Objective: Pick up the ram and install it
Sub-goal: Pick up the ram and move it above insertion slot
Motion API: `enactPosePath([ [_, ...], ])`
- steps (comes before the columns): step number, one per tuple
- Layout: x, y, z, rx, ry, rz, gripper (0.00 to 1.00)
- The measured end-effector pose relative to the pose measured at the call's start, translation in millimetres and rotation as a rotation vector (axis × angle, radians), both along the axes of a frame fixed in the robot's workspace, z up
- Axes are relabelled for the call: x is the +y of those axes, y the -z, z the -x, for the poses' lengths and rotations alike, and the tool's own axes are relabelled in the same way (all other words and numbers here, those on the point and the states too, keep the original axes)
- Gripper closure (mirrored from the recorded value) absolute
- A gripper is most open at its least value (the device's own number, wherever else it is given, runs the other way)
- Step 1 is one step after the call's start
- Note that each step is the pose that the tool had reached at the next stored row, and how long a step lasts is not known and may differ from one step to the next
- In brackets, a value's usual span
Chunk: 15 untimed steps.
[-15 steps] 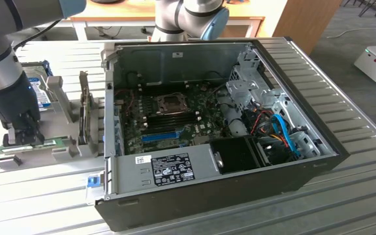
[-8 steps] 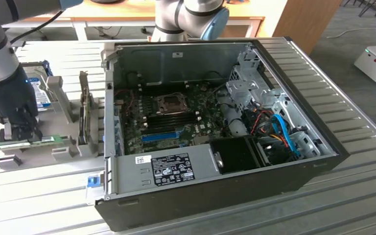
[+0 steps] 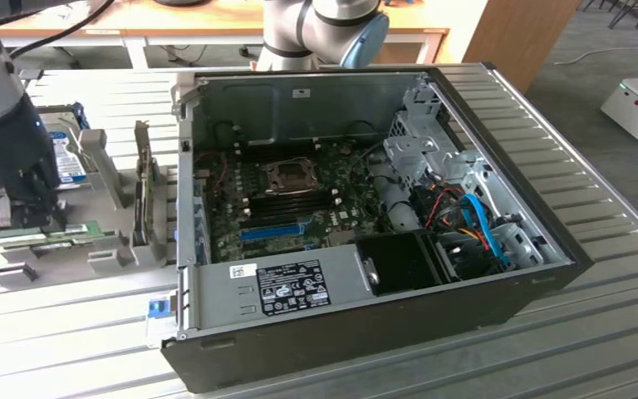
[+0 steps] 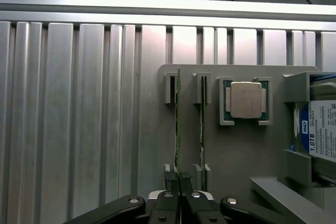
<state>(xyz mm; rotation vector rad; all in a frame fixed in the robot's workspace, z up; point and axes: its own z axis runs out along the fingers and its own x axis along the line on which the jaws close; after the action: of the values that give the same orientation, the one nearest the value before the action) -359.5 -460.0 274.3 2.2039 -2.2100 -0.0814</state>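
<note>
Two green ram sticks are on edge, one in the slots of a grey holder (image 4: 241,150) and one held above it. One is the ram (image 4: 178,124), and the second stick (image 4: 202,124) stands beside it. My gripper (image 4: 179,181) is at one end of the ram, its two dark fingertips (image 4: 170,183) pressed together on the thin board, which is lifted out of its slots. In the exterior view the gripper (image 3: 22,218) hangs over the green sticks (image 3: 40,237) at that view's left, beside the open computer case (image 3: 364,208). The motherboard's dark memory slots (image 3: 296,198) lie below the processor socket (image 3: 292,174).
A processor chip (image 4: 247,99) sits in a pocket of the holder next to the sticks. A hard drive with a blue label (image 4: 321,135) stands at the holder's end, also seen as (image 3: 66,165). A blue slot strip (image 3: 270,231) and cables (image 3: 480,224) are inside the case. Ribbed metal tabletop (image 3: 585,349) surrounds everything.
</note>
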Motion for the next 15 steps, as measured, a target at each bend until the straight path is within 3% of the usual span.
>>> enactPosePath([
  [15,0.0,-34.3,-1.0,0.0012,0.007,0.0011,0.88],
])
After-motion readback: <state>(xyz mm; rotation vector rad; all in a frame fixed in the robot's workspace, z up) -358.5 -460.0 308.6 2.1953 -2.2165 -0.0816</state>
